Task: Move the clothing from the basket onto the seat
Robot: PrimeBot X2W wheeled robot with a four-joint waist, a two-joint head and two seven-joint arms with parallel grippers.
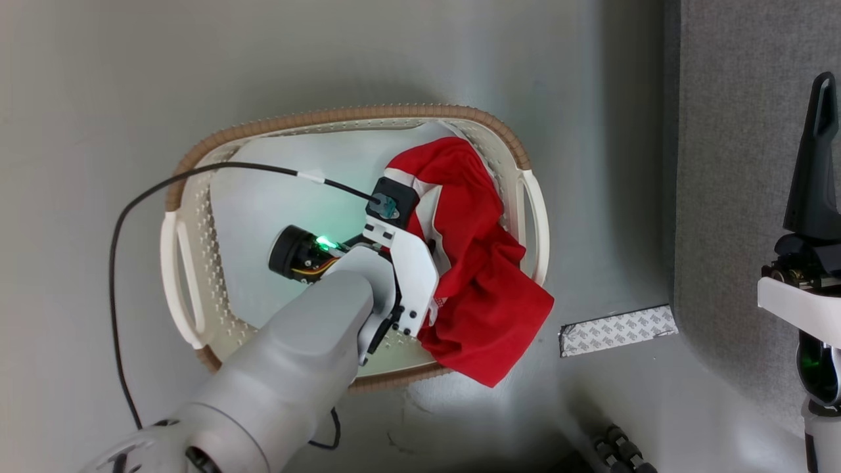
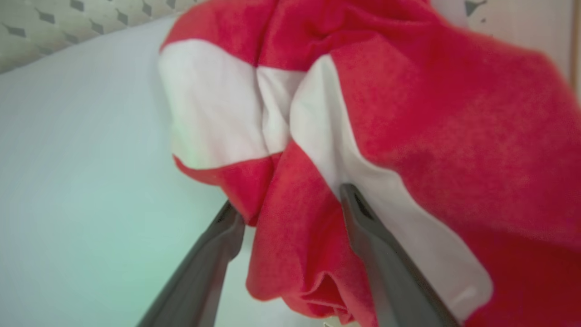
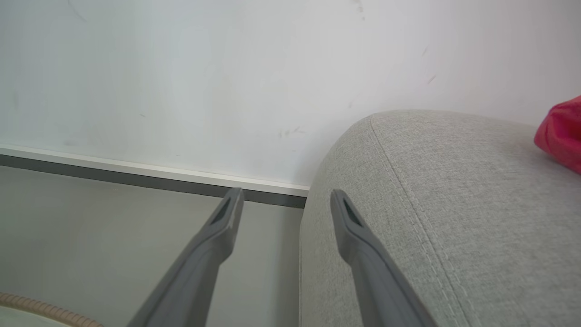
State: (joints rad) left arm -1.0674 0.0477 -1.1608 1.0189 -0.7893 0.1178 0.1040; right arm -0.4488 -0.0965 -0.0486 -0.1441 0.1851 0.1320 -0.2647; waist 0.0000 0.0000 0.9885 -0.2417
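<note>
The oval perforated plastic basket [image 1: 315,119] holds a smooth pale liner sheet [image 1: 295,157] and soft red, white-striped clothing [image 1: 479,263], which drapes over its right rim. The left gripper [image 2: 289,200] is spread, straddling a fabric fold. The right gripper [image 3: 286,194] is spread beside the grey woven seat [image 3: 445,204].

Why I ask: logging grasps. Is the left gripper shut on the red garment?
No: the left gripper has its fingers wide apart around a fold of the red garment.

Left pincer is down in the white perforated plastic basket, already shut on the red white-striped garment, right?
Not shut. The left wrist view shows the left pincer open, its jaws apart with the red white-striped garment between them. It is down in the white perforated plastic basket, as you say.
</note>
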